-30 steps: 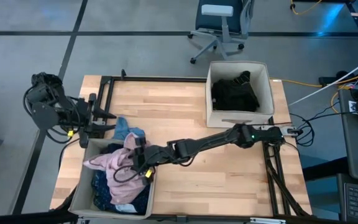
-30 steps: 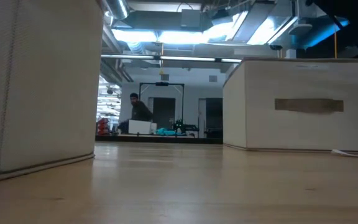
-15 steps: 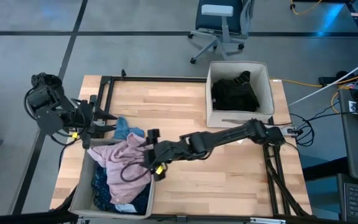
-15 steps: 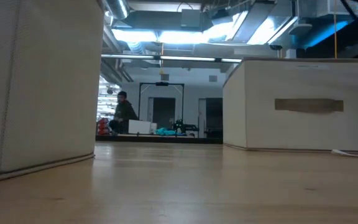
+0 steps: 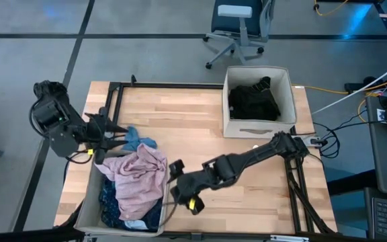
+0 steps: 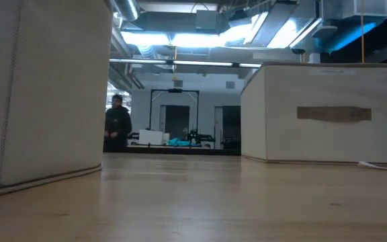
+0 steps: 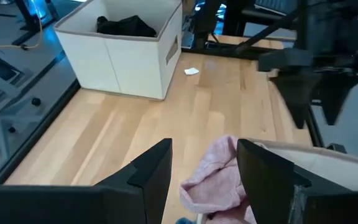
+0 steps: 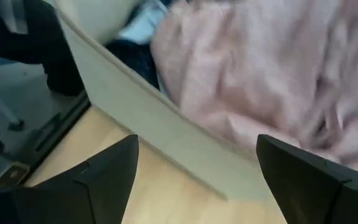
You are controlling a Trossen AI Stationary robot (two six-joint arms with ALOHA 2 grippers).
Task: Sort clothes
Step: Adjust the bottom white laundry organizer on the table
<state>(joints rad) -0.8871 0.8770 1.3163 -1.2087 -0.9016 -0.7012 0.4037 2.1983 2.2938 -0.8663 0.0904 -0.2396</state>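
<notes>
Since the earlier frame my right claw [image 5: 183, 195] had let go and backed off, spread empty, just beside the bin [image 5: 86, 208] where the pink top [image 5: 140, 171] lay heaped, left claw [image 5: 113, 131] spread nearer it.

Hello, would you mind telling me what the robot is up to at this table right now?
It is sorting clothes between two fabric bins. The right gripper is open and empty, beside the near bin, where a pink top lies on a pile of blue garments. The left gripper hovers open at that bin's far edge, by a light blue garment. The far bin holds black clothes.
</notes>
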